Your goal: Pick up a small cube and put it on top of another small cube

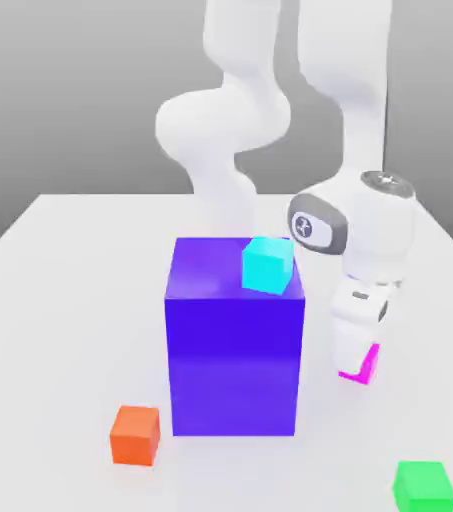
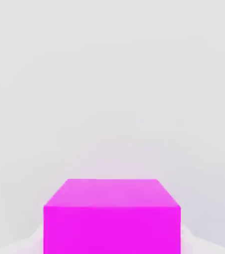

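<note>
The small magenta-pink cube (image 1: 369,369) rests on the white table to the exterior view's right of the big blue-violet block. My gripper (image 1: 354,358) has come straight down onto it, and the white hand covers most of the cube. The jaws are shut on its sides. In the hand view the same small cube (image 2: 112,218) sits very close, still on the table surface. Other small cubes lie around: a cyan one (image 1: 267,265) on top of the big block, an orange one (image 1: 135,435) and a green one (image 1: 423,487) on the table.
The big blue-violet block (image 1: 235,345) stands tall in the middle, right beside my hand. The orange cube sits at its front left corner and the green cube near the table's front right. The arm's links rise behind the block.
</note>
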Action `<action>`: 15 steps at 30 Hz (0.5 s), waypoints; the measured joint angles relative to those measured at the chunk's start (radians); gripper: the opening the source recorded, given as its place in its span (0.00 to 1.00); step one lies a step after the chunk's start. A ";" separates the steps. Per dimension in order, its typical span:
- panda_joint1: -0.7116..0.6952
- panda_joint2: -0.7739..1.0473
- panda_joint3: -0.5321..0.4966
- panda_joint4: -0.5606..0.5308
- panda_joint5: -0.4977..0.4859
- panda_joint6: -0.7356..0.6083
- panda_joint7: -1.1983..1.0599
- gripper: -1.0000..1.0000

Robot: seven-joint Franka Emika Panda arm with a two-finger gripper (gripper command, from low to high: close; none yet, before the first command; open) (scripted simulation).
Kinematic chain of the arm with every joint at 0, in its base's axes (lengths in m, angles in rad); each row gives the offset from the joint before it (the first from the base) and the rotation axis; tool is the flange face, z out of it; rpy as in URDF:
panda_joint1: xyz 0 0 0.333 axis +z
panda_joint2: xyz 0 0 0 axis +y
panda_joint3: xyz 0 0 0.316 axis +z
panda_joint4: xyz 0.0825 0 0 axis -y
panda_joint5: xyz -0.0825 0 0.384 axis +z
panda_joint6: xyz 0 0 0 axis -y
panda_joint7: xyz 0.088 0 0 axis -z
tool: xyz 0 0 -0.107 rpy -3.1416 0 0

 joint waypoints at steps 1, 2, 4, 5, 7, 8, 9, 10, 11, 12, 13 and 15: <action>-0.012 -0.023 0.012 -0.004 0.003 -0.019 -0.003 0.00; -0.027 -0.053 0.029 -0.010 0.012 -0.043 -0.010 0.00; -0.061 -0.120 0.074 -0.023 0.053 -0.098 -0.040 0.00; -0.065 -0.156 0.086 -0.030 0.083 -0.126 -0.062 0.00; -0.059 -0.228 0.095 -0.044 0.133 -0.185 -0.098 0.00; -0.050 -0.264 0.093 -0.050 0.150 -0.214 -0.109 0.00; -0.052 -0.273 0.088 -0.035 0.153 -0.239 -0.117 0.00; -0.063 -0.271 0.081 -0.010 0.152 -0.261 -0.124 0.00; -0.072 -0.261 0.074 0.020 0.148 -0.282 -0.131 0.00; -0.076 -0.248 0.063 0.054 0.144 -0.303 -0.138 0.00; -0.089 -0.234 0.061 0.089 0.141 -0.323 -0.146 0.00; -0.109 -0.202 0.053 0.160 0.136 -0.362 -0.164 0.00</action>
